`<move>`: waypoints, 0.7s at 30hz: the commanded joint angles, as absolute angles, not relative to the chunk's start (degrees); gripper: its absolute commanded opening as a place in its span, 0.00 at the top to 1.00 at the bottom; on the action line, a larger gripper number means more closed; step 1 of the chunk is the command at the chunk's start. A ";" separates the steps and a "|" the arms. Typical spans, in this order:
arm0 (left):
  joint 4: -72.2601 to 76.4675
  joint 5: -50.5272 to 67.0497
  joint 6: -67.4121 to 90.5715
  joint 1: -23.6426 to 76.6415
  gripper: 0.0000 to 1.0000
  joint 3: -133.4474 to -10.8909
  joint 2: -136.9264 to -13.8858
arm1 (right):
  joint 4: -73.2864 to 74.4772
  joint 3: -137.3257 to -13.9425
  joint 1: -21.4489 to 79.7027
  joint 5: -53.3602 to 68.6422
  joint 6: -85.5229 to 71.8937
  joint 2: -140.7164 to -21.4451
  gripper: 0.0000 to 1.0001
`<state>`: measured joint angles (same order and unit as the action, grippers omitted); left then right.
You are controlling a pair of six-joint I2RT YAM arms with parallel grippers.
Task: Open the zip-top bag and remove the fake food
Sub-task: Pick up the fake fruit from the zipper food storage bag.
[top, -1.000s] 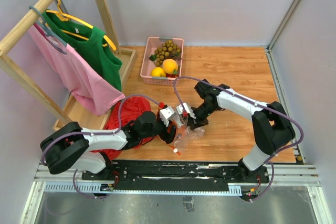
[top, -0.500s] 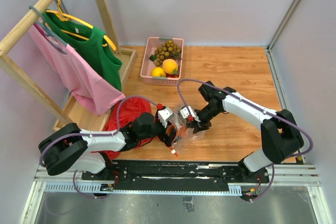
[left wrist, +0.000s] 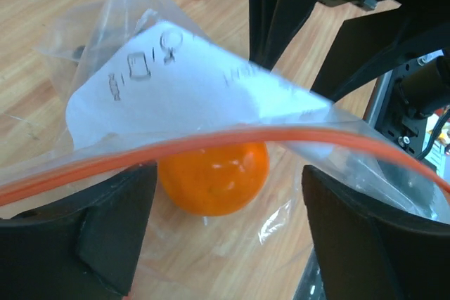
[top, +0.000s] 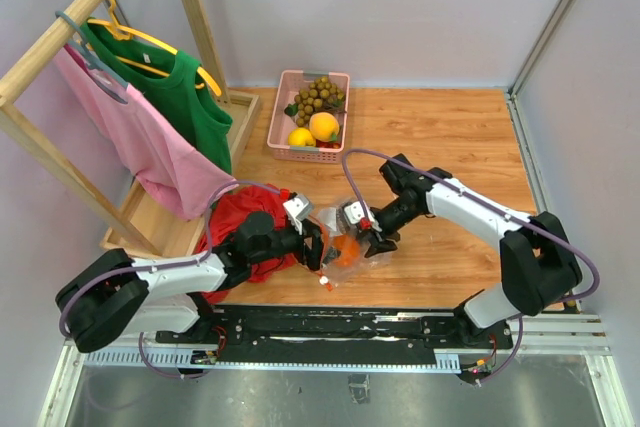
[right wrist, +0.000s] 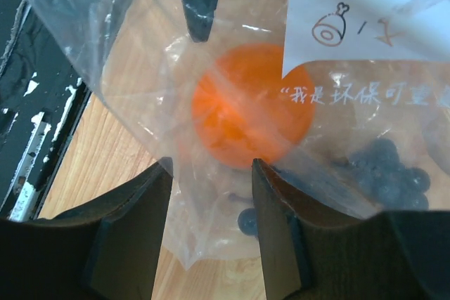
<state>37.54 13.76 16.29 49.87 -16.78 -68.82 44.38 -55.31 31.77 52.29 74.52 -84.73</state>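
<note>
Left claw (left wrist: 228,191) raised, spread wide, right claw (right wrist: 211,173) unclear, zip-top bag (right wrist: 365,96) reads "我是环保可"

The left gripper (top: 318,244) is rising beside the right gripper (top: 372,235), and the zip-top bag (left wrist: 197,96) is between them, baring an orange fruit (left wrist: 213,177) inside.
</note>
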 commanded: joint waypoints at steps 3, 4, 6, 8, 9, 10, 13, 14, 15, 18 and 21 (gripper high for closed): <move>37.32 12.84 19.31 48.58 0.32 -16.37 -67.71 | 40.08 -55.11 33.31 50.50 69.94 -87.40 0.51; 37.15 12.61 19.48 48.56 0.33 -16.61 -68.25 | 39.65 -54.84 33.53 50.01 69.54 -87.66 0.51; 36.89 12.29 19.49 48.60 0.36 -17.09 -69.53 | 38.64 -54.52 33.80 48.68 68.60 -88.19 0.52; 36.52 12.02 19.13 48.60 0.38 -17.67 -70.97 | 38.04 -54.55 33.91 47.30 67.94 -88.81 0.53; 36.45 12.27 18.73 48.60 0.39 -17.98 -71.72 | 37.91 -54.64 33.97 46.80 67.75 -89.06 0.54; 36.62 12.79 18.34 48.56 0.38 -18.30 -72.37 | 37.80 -54.85 34.01 46.50 67.50 -89.32 0.55; 37.13 15.89 17.16 48.60 0.36 -19.70 -75.10 | 38.24 -55.72 34.28 45.54 67.26 -90.33 0.59; 37.03 17.18 16.71 48.54 0.35 -20.34 -76.28 | 38.49 -55.99 34.43 45.27 67.17 -90.69 0.60; 36.72 18.58 16.27 48.60 0.34 -21.10 -77.42 | 38.59 -56.25 34.57 45.04 67.12 -90.94 0.62; 36.65 20.83 15.59 48.60 0.32 -22.67 -80.99 | 39.25 -57.06 35.15 44.66 66.93 -91.72 0.68; 37.87 21.38 15.39 48.65 0.27 -22.92 -83.09 | 39.60 -57.77 35.83 44.52 65.95 -92.47 0.76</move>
